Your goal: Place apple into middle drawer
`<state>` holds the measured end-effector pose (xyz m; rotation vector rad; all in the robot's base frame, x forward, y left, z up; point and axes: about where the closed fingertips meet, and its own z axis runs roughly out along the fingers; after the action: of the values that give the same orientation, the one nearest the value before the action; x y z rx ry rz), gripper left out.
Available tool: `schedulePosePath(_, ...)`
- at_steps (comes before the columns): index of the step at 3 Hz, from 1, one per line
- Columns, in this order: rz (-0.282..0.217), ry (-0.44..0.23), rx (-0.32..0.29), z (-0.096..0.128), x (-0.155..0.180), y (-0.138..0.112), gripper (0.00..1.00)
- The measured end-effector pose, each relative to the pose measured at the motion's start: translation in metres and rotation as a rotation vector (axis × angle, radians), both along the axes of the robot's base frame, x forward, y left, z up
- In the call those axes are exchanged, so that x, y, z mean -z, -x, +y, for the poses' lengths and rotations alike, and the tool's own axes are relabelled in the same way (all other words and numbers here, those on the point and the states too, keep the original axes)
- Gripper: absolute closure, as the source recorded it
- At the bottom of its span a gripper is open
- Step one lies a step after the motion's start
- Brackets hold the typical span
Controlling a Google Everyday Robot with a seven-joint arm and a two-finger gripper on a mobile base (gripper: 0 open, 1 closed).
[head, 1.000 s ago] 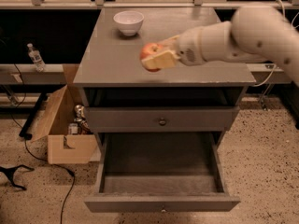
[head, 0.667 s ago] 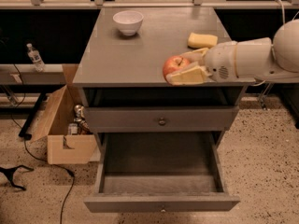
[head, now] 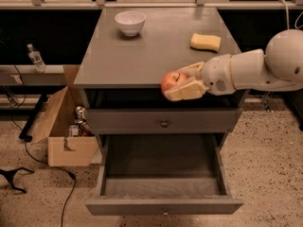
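Cardboard box [head: 66, 126] on the floor left of the cabinet, white bowl [head: 129, 22] at the back left of the worktop [head: 151, 56]. Apple [head: 172, 81] is at the worktop's front edge, right of centre, pinched in the gripper [head: 182, 82] with one finger above and one below; the arm comes in from the right. Sponge [head: 205, 42] lies behind, well apart, and the middle drawer [head: 163, 205] stands pulled open below the apple, under the closed upper drawer [head: 164, 122].
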<state>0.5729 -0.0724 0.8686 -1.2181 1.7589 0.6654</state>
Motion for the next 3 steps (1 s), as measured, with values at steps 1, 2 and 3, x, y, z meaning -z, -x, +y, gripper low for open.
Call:
schedulePosePath(1,0.055,0.042,-0.023,-0.003,0.052,0.029,1.0)
schedulePosePath(2,0.127,0.125,-0.013,-0.009,0.114,0.056,1.0)
schedulePosePath(3,0.203,0.189,0.013,-0.006,0.19,0.081,1.0)
